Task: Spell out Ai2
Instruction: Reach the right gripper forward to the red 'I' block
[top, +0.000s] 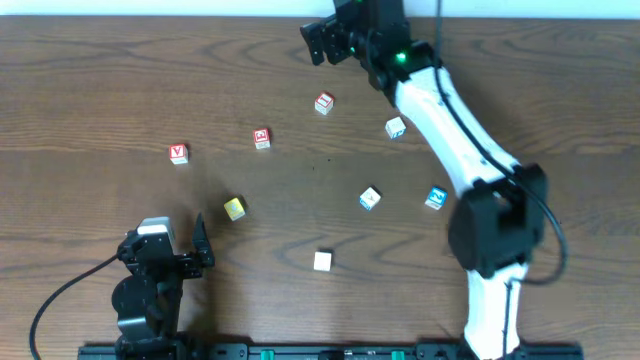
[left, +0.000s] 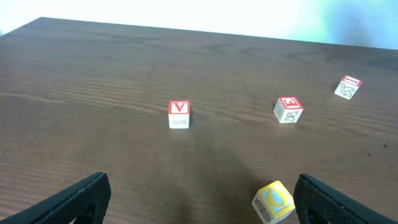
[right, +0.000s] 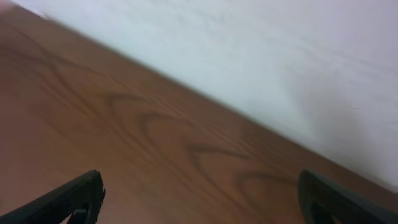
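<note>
The white right arm (top: 450, 130) rises nearest the overhead lens, stretched across the dark wooden tabletop (top: 90, 90) to its far edge, where the black right claw (right: 199, 202) stands spread apart, holding nothing. The black left claw (left: 202, 205) gapes at the near edge, also unladen. The small red-framed "A" cube (top: 178, 152) lies far left, the red-framed "I" cube (top: 261, 138) to its right, the blue-framed "2" cube (top: 434, 198) beside the right arm, all well apart.
</note>
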